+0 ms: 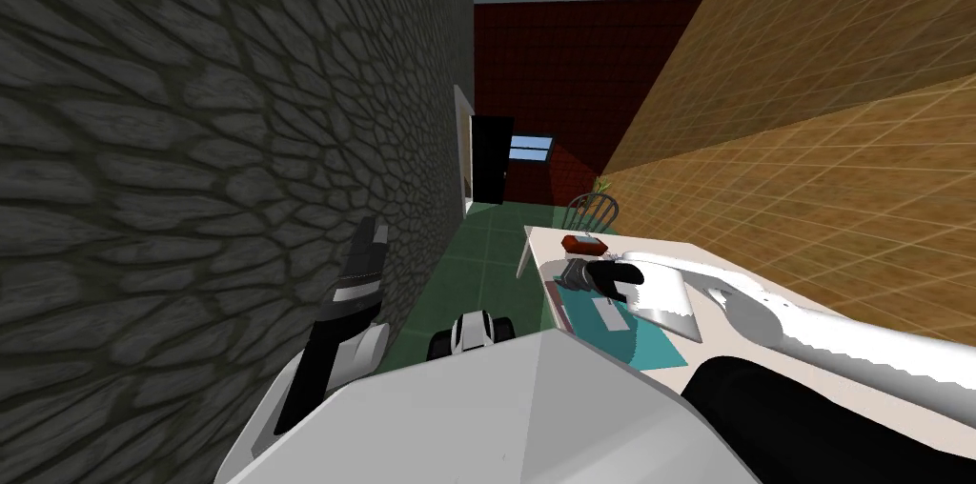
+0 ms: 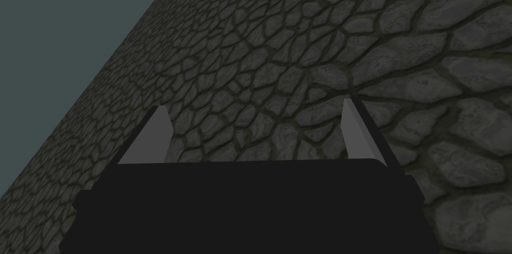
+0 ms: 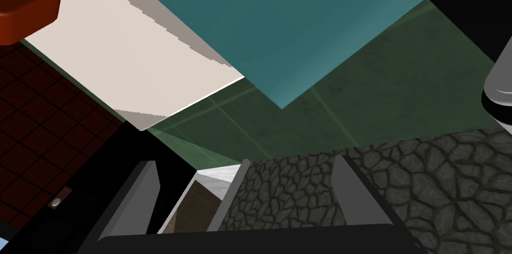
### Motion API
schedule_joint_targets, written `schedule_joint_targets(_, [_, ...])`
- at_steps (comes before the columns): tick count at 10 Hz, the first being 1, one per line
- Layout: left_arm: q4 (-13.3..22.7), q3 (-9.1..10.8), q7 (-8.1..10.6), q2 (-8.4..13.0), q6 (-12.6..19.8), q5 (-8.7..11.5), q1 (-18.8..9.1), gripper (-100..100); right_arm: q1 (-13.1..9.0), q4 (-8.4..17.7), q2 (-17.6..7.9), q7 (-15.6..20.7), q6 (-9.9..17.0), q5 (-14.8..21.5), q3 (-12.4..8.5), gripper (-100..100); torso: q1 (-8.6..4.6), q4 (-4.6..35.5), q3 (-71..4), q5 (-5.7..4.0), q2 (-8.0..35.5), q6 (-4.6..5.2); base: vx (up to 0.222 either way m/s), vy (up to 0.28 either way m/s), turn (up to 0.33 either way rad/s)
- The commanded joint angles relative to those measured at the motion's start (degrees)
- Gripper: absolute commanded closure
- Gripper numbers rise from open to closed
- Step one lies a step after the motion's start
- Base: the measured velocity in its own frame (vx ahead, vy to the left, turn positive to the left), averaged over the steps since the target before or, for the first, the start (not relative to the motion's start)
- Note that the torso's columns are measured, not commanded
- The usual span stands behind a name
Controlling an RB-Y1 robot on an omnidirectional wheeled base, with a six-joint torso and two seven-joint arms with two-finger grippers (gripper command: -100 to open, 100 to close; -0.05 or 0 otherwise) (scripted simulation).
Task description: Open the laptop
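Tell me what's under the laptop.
A teal mat on the white table lies under the laptop. My right arm covers part of the laptop, so what lies beneath there is hidden.

Interior of a house, a narrow room. A green tiled floor (image 1: 481, 254) runs between a dark grey stone wall (image 1: 191, 126) and a tan tiled wall (image 1: 820, 126) to a dark red tiled end wall (image 1: 591, 69). That end wall has a small window (image 1: 531, 149) beside an open black door, whose doorway is in the stone wall. The furnishing marks the place as a home: a white table (image 1: 541, 245) beside the tan wall, a spindle-backed chair (image 1: 591, 211) at its far end, and on the table a teal mat (image 1: 653, 347), a light grey laptop (image 1: 672, 312) and a small red-brown object (image 1: 583, 244).
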Motion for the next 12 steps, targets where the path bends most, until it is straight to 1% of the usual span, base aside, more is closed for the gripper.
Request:
schedule_joint_targets(1, [0.00, 0.00, 0.00, 0.00, 0.00, 0.00, 0.00, 0, -0.09, -0.08, -1.81, 0.53, 0.82, -4.35, -3.93, -100, -0.01, 0.00, -0.01, 0.00, -0.01, 0.00, -0.011, 0.001, -0.055])
schedule_joint_targets(5, [0.00, 0.00, 0.00, 0.00, 0.00, 0.00, 0.00, 0, -0.73, -0.09, -5.39, 1.02, 2.26, -11.67, -10.28, -100, -0.03, 0.03, 0.05, -0.01, 0.08, 0.00, -0.014, -0.001, -0.050])
schedule_joint_targets(6, [0.00, 0.00, 0.00, 0.00, 0.00, 0.00, 0.00, 0, -0.84, -0.11, -5.15, 0.65, 2.12, -10.58, -9.22, -100, -0.03, 0.03, 0.05, -0.01, 0.08, 0.01, -0.007, 0.000, -0.008])
schedule_joint_targets(7, [0.00, 0.00, 0.00, 0.00, 0.00, 0.00, 0.00, 0, -0.86, -0.11, -5.25, 0.61, 2.17, -10.75, -9.36, 0, -0.03, 0.02, 0.04, -0.01, 0.06, 0.00, 0.000, 0.000, 0.000])
schedule_joint_targets(12, [0.00, 0.00, 0.00, 0.00, 0.00, 0.00, 0.00, 0, -0.86, -0.11, -5.24, 0.62, 2.17, -10.74, -9.35, 0, -0.03, 0.02, 0.04, 0.00, 0.07, 0.00, 0.000, 0.000, 0.000])
